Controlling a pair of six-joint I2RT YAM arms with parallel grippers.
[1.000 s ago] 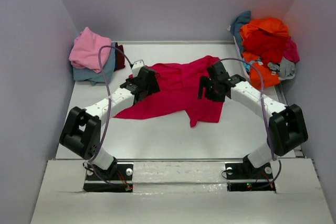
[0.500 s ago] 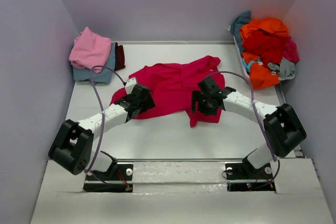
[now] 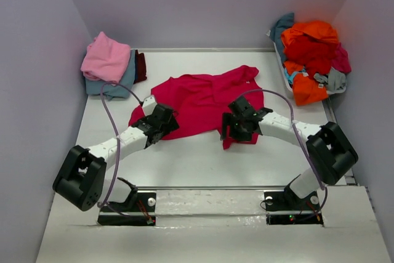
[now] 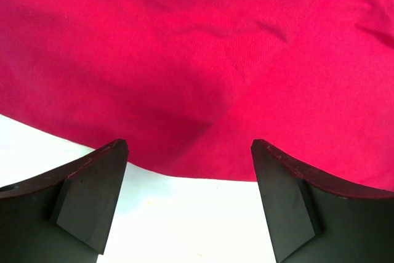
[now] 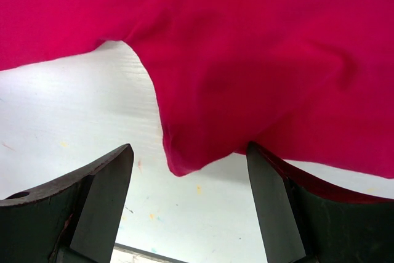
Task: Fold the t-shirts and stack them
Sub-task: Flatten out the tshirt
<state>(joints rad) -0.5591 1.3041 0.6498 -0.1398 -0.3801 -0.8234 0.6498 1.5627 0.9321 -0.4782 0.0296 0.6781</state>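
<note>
A magenta-red t-shirt lies spread and rumpled in the middle of the table. My left gripper hangs open over its near left hem, with bare table between the fingers. My right gripper is open over the shirt's near right corner, where a fold of cloth pokes down between the jaws without being pinched. A folded stack of t-shirts, pink on top of dusty blue and maroon, sits at the back left.
A heap of unfolded shirts in orange, red, teal and grey fills the back right corner. Grey walls close in the table on three sides. Bare white table lies between the shirt and the arm bases.
Both arms have drawn back toward the near edge, from over the middle of the magenta-red shirt to its near hem. Both grippers stay open.
</note>
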